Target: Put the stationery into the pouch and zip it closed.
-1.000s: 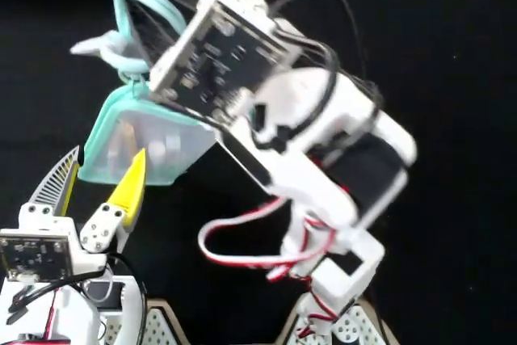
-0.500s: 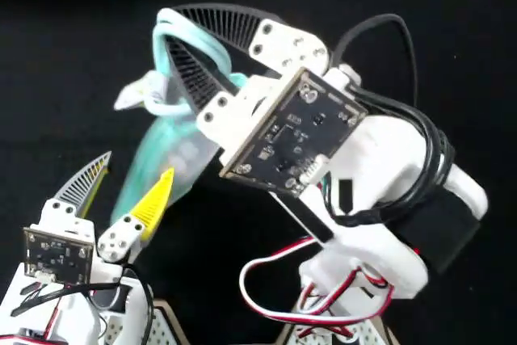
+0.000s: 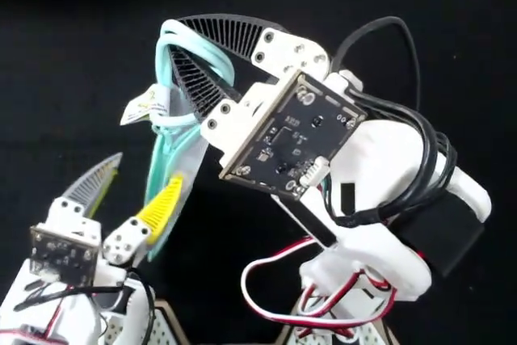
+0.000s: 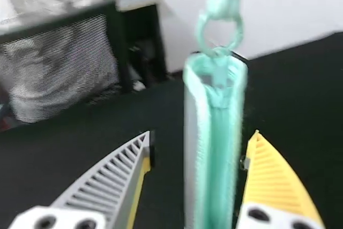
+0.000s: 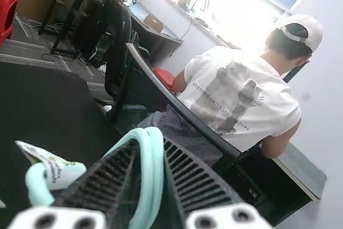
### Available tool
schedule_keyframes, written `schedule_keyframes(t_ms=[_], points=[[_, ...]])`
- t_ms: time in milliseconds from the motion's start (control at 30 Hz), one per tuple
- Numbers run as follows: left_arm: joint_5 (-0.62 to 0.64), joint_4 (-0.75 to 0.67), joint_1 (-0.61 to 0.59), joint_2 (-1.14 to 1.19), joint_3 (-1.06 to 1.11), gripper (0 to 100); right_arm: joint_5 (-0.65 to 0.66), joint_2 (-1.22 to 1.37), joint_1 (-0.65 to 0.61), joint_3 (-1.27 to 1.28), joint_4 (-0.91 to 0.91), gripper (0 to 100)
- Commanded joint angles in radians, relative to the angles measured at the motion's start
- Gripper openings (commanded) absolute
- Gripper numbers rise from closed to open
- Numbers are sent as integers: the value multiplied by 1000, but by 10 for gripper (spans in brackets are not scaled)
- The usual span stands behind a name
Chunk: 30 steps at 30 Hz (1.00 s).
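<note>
The right gripper (image 3: 171, 36) has its two black ribbed fingers pressed together on the mint-green strap (image 3: 161, 70) of the pouch (image 3: 166, 171). It sits directly above the pouch. In the right wrist view the strap (image 5: 146, 164) runs up between the two ribbed fingers (image 5: 104, 183), which close on it from both sides.

The pouch hangs from that strap, above the black table (image 3: 65, 54). It is turned edge-on, so it appears as a narrow mint-green strip. In the left wrist view the pouch (image 4: 214, 148) is upright. Its zip edge faces the camera, and a mint ring (image 4: 220, 25) sits at its top end.

A white paper tag (image 3: 144, 107) sticks out beside the strap, just above the pouch body and on the side away from the right arm.

The left gripper (image 3: 149, 167) is at the lower part of the pouch with its fingers spread wide, one on either side. The yellow finger (image 4: 270, 175) lies just beside one face of the pouch, and whether the two touch cannot be told. The grey ribbed finger (image 4: 112, 170) stands well apart from the other face, with bare black table between them.
</note>
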Motion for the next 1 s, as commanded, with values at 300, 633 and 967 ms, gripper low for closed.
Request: schedule_keyframes(t_ms=[300,633,967], points=[[92,-157,70,2,185,282,-3,-42,-58,-18,68,11],[61,-155,70,2,159,28,-3,-31,49,1,71,11],[8,-129,77,2,133,30,-87,-31,385,234,72,11]])
